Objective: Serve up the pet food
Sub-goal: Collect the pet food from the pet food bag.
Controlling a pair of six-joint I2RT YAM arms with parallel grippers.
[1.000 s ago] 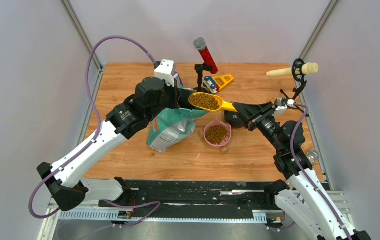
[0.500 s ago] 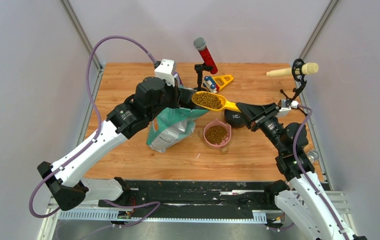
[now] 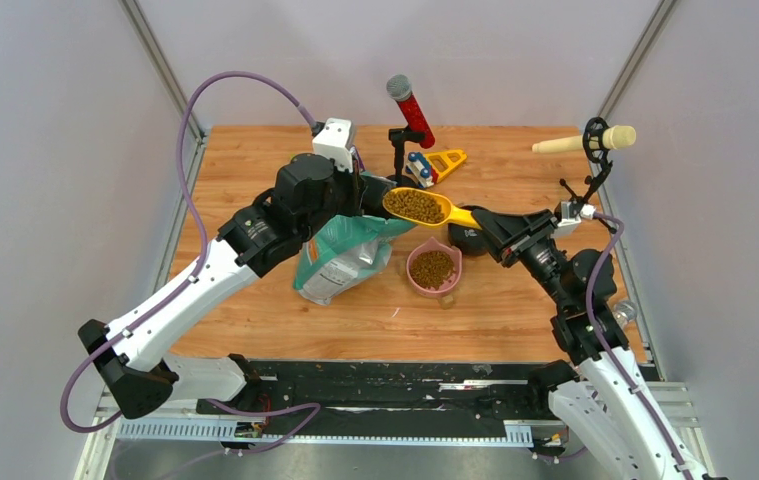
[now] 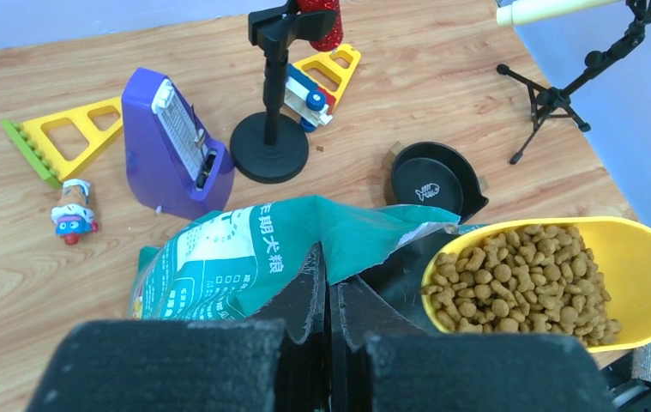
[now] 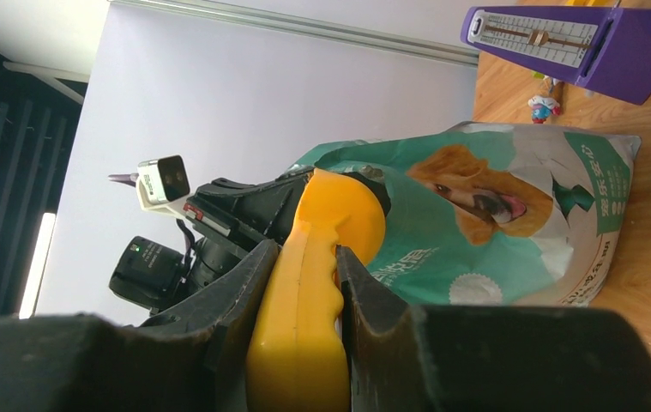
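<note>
left gripper (image 4: 328,287) is clenching tight on the torn top edge of the teal bag (image 4: 244,257), and the bag is standing upright on the wooden table (image 3: 255,160). right gripper (image 5: 303,257) is grasping the handle of the yellow scoop (image 4: 647,275), one finger pressing on each side. the scoop is hanging roughly level just beside the bag mouth, carrying a full load of pet food (image 4: 519,279). more pet food is lying in the pink bowl (image 3: 435,292) near the bag.
</note>
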